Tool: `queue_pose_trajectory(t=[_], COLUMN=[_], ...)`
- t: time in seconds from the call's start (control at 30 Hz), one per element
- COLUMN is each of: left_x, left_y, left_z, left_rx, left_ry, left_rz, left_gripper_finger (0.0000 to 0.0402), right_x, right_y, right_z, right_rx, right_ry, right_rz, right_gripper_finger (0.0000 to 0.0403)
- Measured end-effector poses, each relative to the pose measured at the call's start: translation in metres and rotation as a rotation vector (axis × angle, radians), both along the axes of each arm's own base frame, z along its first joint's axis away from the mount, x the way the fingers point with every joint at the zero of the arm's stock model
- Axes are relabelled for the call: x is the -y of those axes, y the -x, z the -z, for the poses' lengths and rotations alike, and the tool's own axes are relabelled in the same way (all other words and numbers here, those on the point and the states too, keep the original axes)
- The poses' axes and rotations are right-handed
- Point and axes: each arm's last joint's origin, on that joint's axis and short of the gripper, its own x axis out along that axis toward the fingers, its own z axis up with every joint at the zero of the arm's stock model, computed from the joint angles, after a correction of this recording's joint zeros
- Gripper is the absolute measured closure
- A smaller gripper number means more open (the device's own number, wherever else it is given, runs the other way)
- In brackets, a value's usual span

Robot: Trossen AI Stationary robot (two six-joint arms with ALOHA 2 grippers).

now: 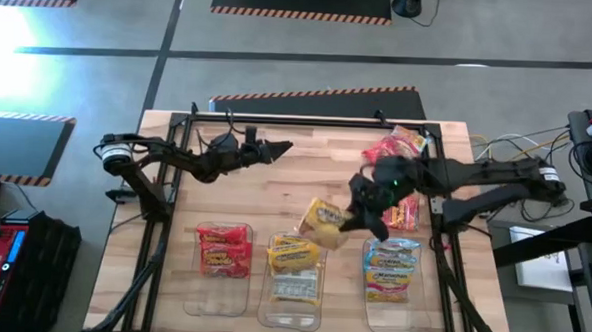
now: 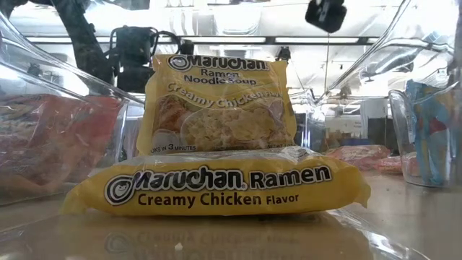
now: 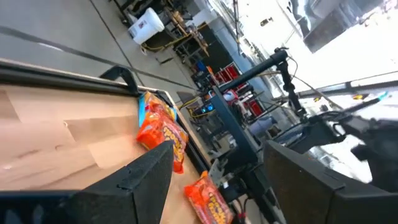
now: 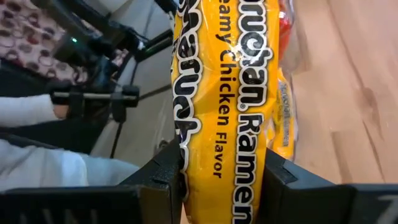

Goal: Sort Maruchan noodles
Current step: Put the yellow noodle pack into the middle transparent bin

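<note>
Right claw [image 1: 352,221] has a yellow Creamy Chicken packet [image 1: 325,223] pinched between its two fingers [image 4: 163,180], carrying it over the middle of the desk [image 1: 306,171], just beyond the middle clear bin [image 1: 292,306]. That bin already holds yellow packets [image 1: 293,254], so that looks like the target. To do this cleanly: bring the packet square over the bin's opening, lower it until it sits flat on the stack, then release; dropping from height risks it sliding off the glossy wrappers beneath.

Red packets [image 1: 223,249] fill the left bin, blue ones [image 1: 391,262] the right bin. A few loose packets [image 1: 397,150] wait near the desk's far right corner.

Left claw [image 1: 277,147] hangs half open and empty over the far left part of the desk, well apart from the action.
</note>
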Motion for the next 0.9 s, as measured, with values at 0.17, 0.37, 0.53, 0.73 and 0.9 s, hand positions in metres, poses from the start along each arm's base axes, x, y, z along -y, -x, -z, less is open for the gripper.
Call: queue_pose_trajectory(t=[0.17,0.37,0.53,0.73,0.9], left_x=[0.001,0.003,0.009,0.017,0.022], left_y=[-0.001,-0.005,-0.001,0.010,0.019], left_z=[-0.002,-0.013,-0.027,-0.043,-0.056], left_rx=[0.018,0.061,0.102,0.142,0.168], left_ry=[0.029,0.031,0.013,-0.028,-0.054], left_rz=[0.029,0.160,0.296,0.384,0.409], left_gripper_finger=[0.0169,0.0169,0.0169,0.0169,0.0169], right_x=[-0.033,-0.066,-0.086,-0.110,-0.128], right_y=[-0.004,-0.025,-0.049,-0.070,-0.087], right_z=[0.003,0.016,0.037,0.057,0.070], right_rx=[-0.022,0.006,-0.062,-0.127,-0.160], right_ry=[0.010,0.026,0.009,0.042,0.062], right_rz=[0.066,0.123,0.118,0.068,0.034], right_gripper_finger=[0.0285,0.0284,0.0283,0.0283,0.0282])
